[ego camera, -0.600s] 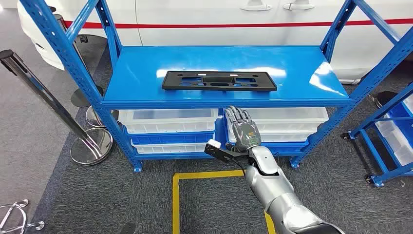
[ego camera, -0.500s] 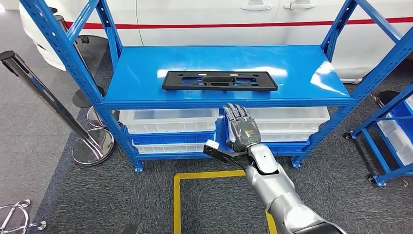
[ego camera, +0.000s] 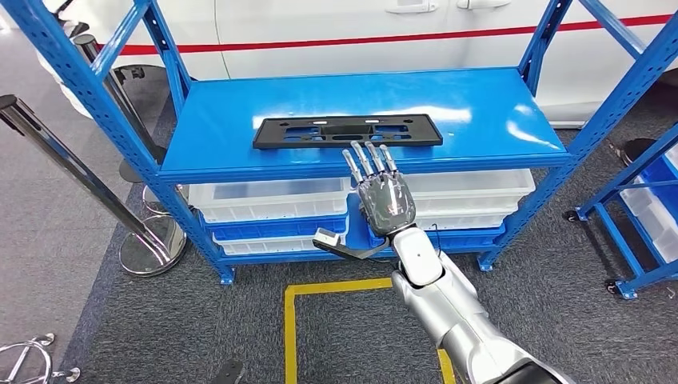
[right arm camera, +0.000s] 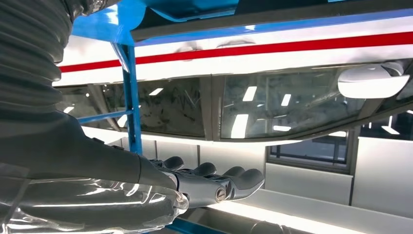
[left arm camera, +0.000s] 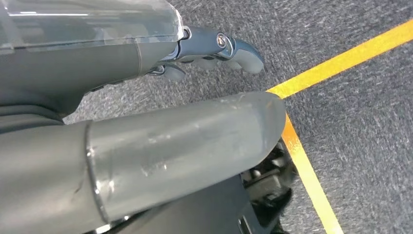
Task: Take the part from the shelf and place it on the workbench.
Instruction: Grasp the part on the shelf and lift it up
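- right hand has come up, empty, fingers spread, tips now at the near shelf edge
- black part untouched just beyond (grab looks next)
- left hand hangs loose, empty

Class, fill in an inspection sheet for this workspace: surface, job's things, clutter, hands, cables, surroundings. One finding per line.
Surface: glossy blue metal shelf, top level bare except for the part.
Job's things: flat black plastic part with cut-outs, lying flat near the shelf's front edge, not held.
Clutter: clear plastic bins on the level beneath.
Hands: right hand raised in front of the shelf edge, fingers straight, holding nothing; left hand over the carpet, holding nothing.
Cables: thin black one at the right wrist.
Surroundings: white vehicle with red stripe, chrome barrier post, yellow floor line on grey carpet.
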